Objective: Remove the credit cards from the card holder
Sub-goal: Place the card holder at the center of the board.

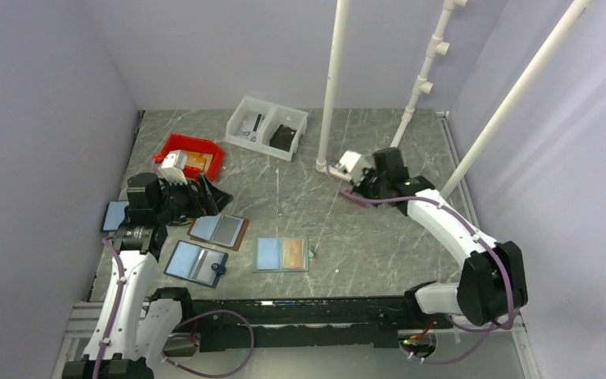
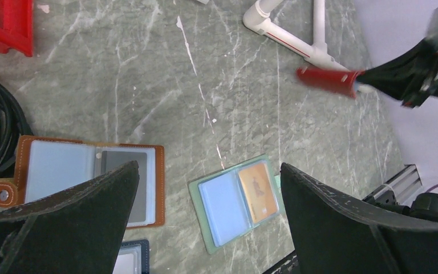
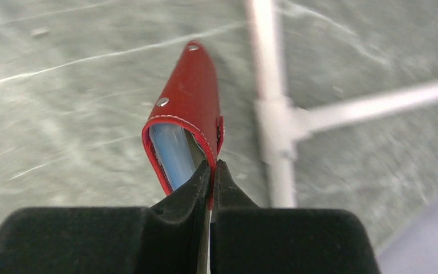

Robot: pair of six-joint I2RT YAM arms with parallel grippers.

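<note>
My right gripper (image 3: 211, 165) is shut on one edge of the red card holder (image 3: 185, 103) and holds it folded above the table, next to a white pipe foot. A pale blue-grey inside layer (image 3: 171, 151) shows between its flaps; I cannot make out separate cards. In the left wrist view the red holder (image 2: 326, 80) sticks out from the right gripper's black fingers (image 2: 388, 77). In the top view the right gripper (image 1: 347, 178) is right of centre, about halfway between front and back. My left gripper (image 2: 209, 167) is open and empty, above the table at the left (image 1: 213, 197).
A brown holder (image 1: 218, 230), a light teal holder with an orange card (image 1: 282, 254) and a dark blue holder (image 1: 196, 263) lie open at the front left. A red bin (image 1: 192, 155) and a white bin (image 1: 267, 126) stand at the back. White pipes (image 1: 330, 87) rise at the back right.
</note>
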